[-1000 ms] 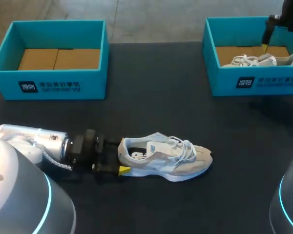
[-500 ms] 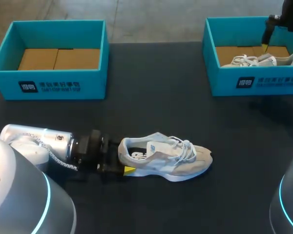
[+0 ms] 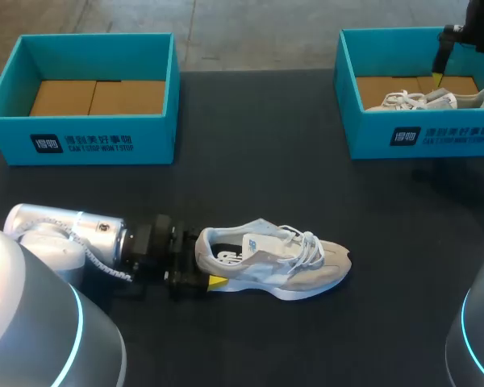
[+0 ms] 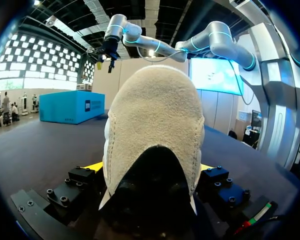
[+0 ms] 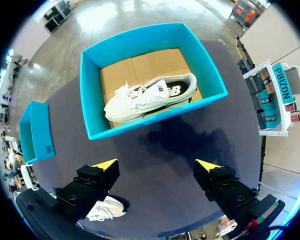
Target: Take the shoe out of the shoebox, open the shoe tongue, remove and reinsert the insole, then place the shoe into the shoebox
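L shoebox (image 3: 81, 139) at back L. L gripper (image 4: 150, 167): jaws spread, straddling heel of beige sneaker (image 3: 274, 260), which lies on table (image 3: 250, 161). R gripper (image 5: 156, 165): jaws wide apart, above R shoebox (image 5: 90, 95) w/ white sneaker (image 5: 145, 97) inside.

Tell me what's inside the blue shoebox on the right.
One white shoe lies across the shoebox's brown cardboard floor, with nothing else showing. The floor directly under the shoe is covered.

Black print on left shoebox (image 3: 81, 143), right shoebox (image 3: 444, 135)
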Tool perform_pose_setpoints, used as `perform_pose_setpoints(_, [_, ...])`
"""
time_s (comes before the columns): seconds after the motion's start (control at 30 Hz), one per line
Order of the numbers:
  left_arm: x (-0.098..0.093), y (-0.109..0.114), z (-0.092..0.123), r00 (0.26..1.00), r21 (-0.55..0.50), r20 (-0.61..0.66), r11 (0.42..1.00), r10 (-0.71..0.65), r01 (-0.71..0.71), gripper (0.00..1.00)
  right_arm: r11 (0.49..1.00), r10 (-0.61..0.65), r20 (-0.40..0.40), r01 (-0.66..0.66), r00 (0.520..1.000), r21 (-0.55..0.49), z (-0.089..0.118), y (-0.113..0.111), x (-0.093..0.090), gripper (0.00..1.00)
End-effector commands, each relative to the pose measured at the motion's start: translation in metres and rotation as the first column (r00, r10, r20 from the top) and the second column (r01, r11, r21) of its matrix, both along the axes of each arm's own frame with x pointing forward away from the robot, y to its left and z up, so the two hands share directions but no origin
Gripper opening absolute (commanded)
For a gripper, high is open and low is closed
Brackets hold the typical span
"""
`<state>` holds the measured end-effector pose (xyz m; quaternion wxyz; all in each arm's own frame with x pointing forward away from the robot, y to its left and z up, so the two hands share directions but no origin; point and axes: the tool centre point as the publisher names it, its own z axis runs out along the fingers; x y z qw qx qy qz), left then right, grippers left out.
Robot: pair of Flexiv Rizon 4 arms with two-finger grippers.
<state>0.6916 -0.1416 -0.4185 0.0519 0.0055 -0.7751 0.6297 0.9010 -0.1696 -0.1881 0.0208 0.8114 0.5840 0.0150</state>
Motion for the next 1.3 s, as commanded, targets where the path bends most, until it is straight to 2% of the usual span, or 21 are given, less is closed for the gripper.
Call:
perform_pose_setpoints(0.03, [0.002, -0.003, -0.003, 1.000, 0.001, 0.002, 1.000, -0.003, 0.003, 0.97, 1.000, 0.001, 0.002, -0.001, 1.000, 0.002, 0.000, -0.001, -0.001, 1.00])
perform_pose_setpoints(0.07, [0.002, -0.003, -0.004, 1.000, 0.001, 0.004, 1.000, -0.004, 0.004, 0.82, 1.000, 0.001, 0.002, -0.001, 1.000, 0.002, 0.000, -0.001, -0.001, 1.00])
perform_pose_setpoints(0.1, [0.002, -0.003, -0.004, 1.000, 0.001, 0.004, 1.000, -0.004, 0.004, 0.52, 1.000, 0.001, 0.002, -0.001, 1.000, 0.002, 0.000, -0.001, -0.001, 1.00])
perform_pose_setpoints(0.13, [0.002, -0.003, -0.004, 1.000, 0.000, 0.006, 1.000, -0.004, 0.004, 0.38, 1.000, 0.001, 0.002, -0.001, 1.000, 0.002, 0.000, -0.001, -0.001, 1.00])
perform_pose_setpoints(0.17, [0.002, -0.003, -0.004, 1.000, 0.000, 0.007, 1.000, -0.004, 0.004, 0.14, 1.000, 0.001, 0.002, -0.001, 1.000, 0.002, 0.000, -0.001, -0.001, 1.00])
perform_pose_setpoints(0.2, [0.002, -0.003, -0.004, 1.000, -0.002, 0.009, 1.000, -0.005, 0.005, 0.00, 1.000, 0.001, 0.002, -0.001, 1.000, 0.002, 0.000, -0.001, -0.001, 1.00])
perform_pose_setpoints(0.83, [0.003, 0.001, -0.005, 1.000, -0.004, 0.015, 1.000, -0.008, 0.008, 0.00, 1.000, 0.001, 0.002, -0.001, 1.000, 0.002, 0.000, -0.001, -0.001, 1.00])
perform_pose_setpoints(0.87, [0.003, 0.001, -0.005, 1.000, -0.004, 0.015, 1.000, -0.008, 0.008, 0.00, 1.000, -0.002, 0.013, 0.002, 1.000, -0.004, 0.005, 0.001, -0.001, 1.00])
perform_pose_setpoints(1.03, [0.003, 0.001, -0.005, 1.000, -0.004, 0.015, 1.000, -0.008, 0.008, 0.00, 0.999, -0.016, 0.046, 0.017, 0.999, -0.034, 0.020, 0.028, -0.006, 1.00])
perform_pose_setpoints(1.3, [0.003, 0.001, -0.005, 1.000, -0.004, 0.015, 1.000, -0.008, 0.008, 0.00, 0.999, -0.029, 0.039, 0.031, 0.999, -0.037, 0.020, 0.075, -0.018, 1.00])
